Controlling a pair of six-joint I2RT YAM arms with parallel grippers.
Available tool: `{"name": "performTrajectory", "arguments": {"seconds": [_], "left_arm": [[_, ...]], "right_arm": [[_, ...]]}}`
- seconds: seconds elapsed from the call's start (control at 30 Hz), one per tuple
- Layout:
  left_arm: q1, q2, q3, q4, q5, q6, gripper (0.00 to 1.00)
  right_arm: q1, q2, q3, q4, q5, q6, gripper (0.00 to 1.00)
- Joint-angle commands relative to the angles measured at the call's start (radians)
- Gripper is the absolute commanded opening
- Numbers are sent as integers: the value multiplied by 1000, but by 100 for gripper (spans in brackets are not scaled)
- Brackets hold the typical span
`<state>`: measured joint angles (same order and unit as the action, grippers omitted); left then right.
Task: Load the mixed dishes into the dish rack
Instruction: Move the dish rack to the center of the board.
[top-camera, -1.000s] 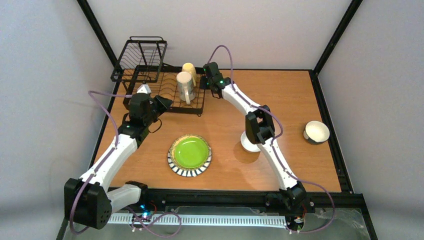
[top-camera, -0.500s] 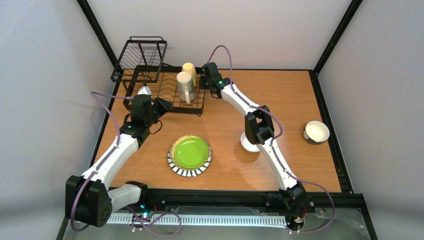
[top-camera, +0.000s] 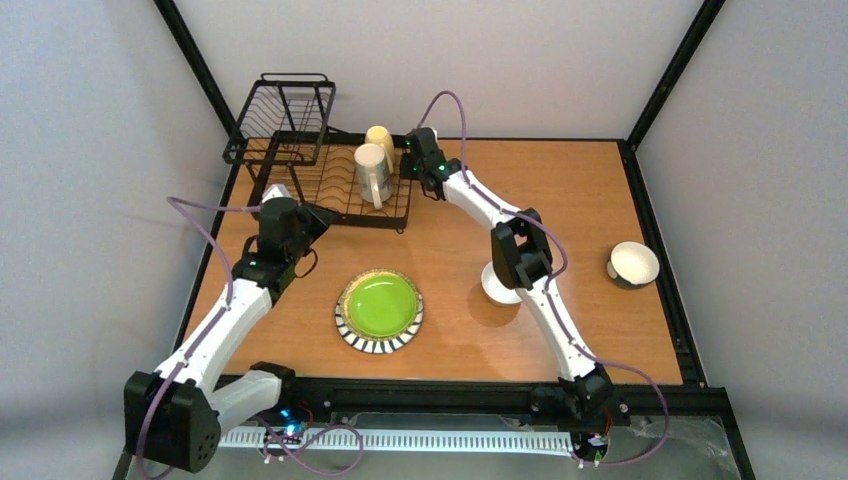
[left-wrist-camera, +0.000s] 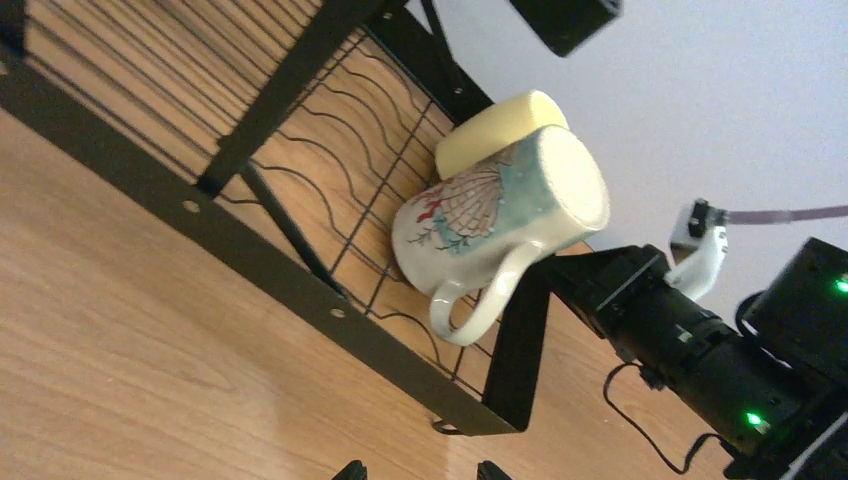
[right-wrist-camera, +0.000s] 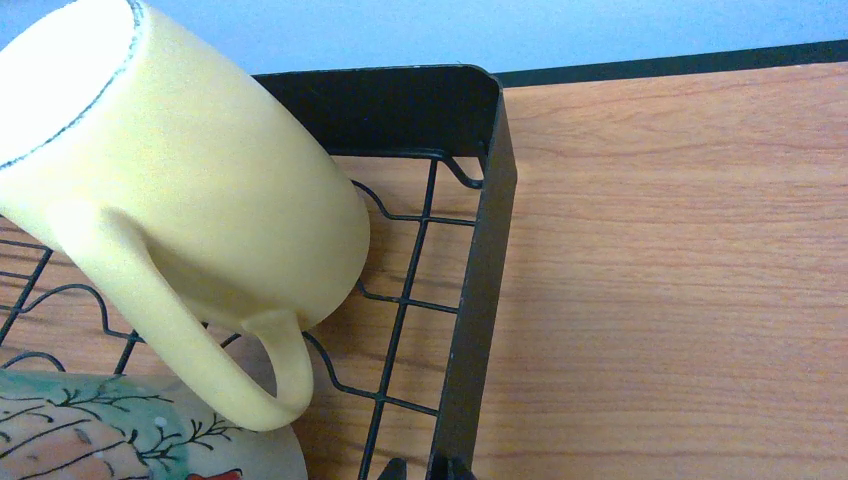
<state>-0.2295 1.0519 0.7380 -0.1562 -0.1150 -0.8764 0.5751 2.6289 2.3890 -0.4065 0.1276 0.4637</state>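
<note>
**Operator:** Report rack position and contents.

**Technician:** The dish rack (top-camera: 325, 172) sits in the far left corner of the table (top-camera: 600, 190). Its raised basket tier (top-camera: 285, 118) is at the far left end. Two mugs stand on the slotted base near the rack's right wall. One is a shell-patterned mug (left-wrist-camera: 500, 210) with teal colouring. The other is a pale yellow mug (right-wrist-camera: 200, 170) just behind it, toward the far edge.

**Operator:** Dishes outside the rack?

**Technician:** The lime-green plate (top-camera: 379, 307) with the striped rim lies flat toward the table's near edge, left of centre. A bowl with a cream-white inside stands upright close to the right edge. A white dish (top-camera: 495, 288) is partly hidden under the right arm (top-camera: 520, 250), between plate and bowl.

**Operator:** Tool condition, both arms.

**Technician:** Left gripper (left-wrist-camera: 418, 472): fingers apart, nothing between them, over the table just short of the rack's near rail and facing the patterned mug. Right gripper (right-wrist-camera: 424, 468): at the rack's far right corner, beside the yellow mug. Only its fingertips show, close together at the right wall. Whether they clamp that wall cannot be determined.
</note>
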Motion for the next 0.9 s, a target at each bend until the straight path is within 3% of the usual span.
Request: {"name": "performTrajectory", "arguments": {"seconds": [0.0,0.5,0.87], "left_arm": [[-6,-30,-10,-101,-88,-42,62],[-5,-112,-56,-183,-156,-107,62],[-5,-106,-85,-168,-175,-147,63]], "right_arm": [[-26,-48,-112,-118,51,3,2],[-20,-211,-373,-32,65,26,2],[-8,-365,-650,68,82,60,2]]}}
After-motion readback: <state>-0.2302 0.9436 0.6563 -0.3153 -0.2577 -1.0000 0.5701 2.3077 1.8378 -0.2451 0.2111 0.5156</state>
